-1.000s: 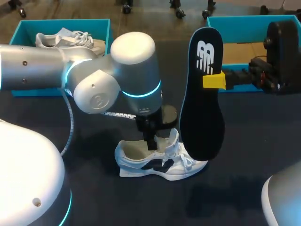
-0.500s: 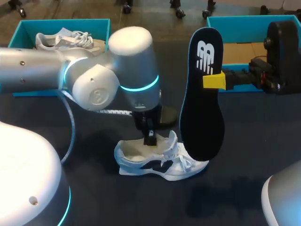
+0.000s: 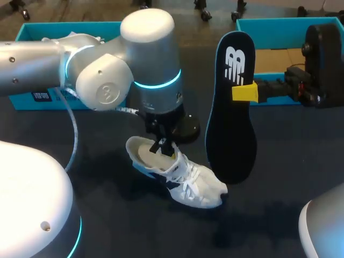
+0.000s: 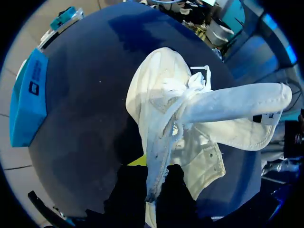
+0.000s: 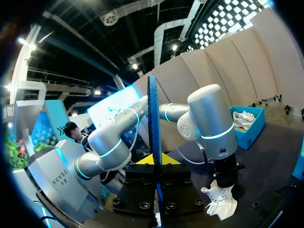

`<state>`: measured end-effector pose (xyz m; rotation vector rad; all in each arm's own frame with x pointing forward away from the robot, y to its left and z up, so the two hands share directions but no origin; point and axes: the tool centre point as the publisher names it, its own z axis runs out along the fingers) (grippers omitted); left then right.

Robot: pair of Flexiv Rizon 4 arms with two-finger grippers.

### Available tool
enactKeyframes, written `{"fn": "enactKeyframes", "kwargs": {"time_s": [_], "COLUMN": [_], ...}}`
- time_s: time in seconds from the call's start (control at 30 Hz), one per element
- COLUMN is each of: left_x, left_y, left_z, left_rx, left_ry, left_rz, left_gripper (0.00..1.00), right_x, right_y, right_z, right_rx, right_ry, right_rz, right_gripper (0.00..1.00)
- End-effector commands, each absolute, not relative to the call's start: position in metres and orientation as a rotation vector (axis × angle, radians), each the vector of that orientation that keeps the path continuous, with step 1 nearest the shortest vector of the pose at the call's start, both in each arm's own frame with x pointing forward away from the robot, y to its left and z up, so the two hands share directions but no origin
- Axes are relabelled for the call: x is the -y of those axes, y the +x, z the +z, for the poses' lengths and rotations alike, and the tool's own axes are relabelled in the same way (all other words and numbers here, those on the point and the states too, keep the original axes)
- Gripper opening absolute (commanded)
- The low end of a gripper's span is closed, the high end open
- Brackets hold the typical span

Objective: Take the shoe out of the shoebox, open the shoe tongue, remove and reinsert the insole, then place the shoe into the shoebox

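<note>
Shoe (image 3: 177, 174) in left jaws; insole (image 3: 231, 107), right jaws.

the left arm (image 3: 107, 80) was built of smooth, rounded silver-grey segments, with a glowing cyan ring (image 3: 157, 84) round one joint, small dark screws in its caps and a pale cable (image 3: 74, 141) looping beside it. the right arm (image 3: 322, 54) was black at the wrist, and the right gripper (image 3: 244, 92) was tipped bright yellow.
</note>
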<state>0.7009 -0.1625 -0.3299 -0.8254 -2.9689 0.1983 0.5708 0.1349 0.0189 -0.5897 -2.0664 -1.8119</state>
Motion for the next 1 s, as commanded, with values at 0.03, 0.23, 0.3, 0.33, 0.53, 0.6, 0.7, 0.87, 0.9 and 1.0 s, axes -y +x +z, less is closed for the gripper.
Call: {"fn": "enactKeyframes", "kwargs": {"time_s": [0.03,0.23,0.3,0.33,0.53,0.6,0.7,0.87,0.9,1.0], "left_x": [0.158,0.158,0.155,0.155,0.154,0.154,0.154,0.148,0.148,0.140], "left_y": [0.696,0.696,0.691,0.689,0.675,0.675,0.675,0.681,0.684,0.690], "left_z": [-0.324,-0.322,-0.310,-0.306,-0.284,-0.284,-0.284,-0.286,-0.287,-0.284], "left_rx": [2.983,2.986,2.974,2.944,2.781,2.781,2.781,2.629,2.614,2.283], "left_ry": [-0.825,-0.845,-1.078,-1.196,-1.671,-1.671,-1.671,-1.929,-1.960,-2.216], "left_rz": [0.202,0.201,0.150,0.148,-0.076,-0.076,-0.076,0.031,0.003,0.332], "left_gripper": [0.00,0.00,0.00,0.00,0.00,0.00,0.00,0.00,0.00,0.00], "right_x": [-0.138,-0.138,-0.138,-0.138,-0.138,-0.138,-0.138,-0.138,-0.138,-0.138], "right_y": [0.575,0.575,0.575,0.575,0.575,0.575,0.575,0.575,0.575,0.575], "right_z": [0.019,0.019,0.019,0.019,0.019,0.019,0.019,0.019,0.019,0.019], "right_rx": [2.067,2.067,2.067,2.067,2.067,2.067,2.067,2.067,2.067,2.067], "right_ry": [-0.587,-0.587,-0.587,-0.587,-0.587,-0.587,-0.587,-0.587,-0.587,-0.587], "right_rz": [-1.804,-1.804,-1.804,-1.804,-1.804,-1.804,-1.804,-1.804,-1.804,-1.804], "right_gripper": [0.00,0.00,0.00,0.00,0.00,0.00,0.00,0.00,0.00,0.00]}}
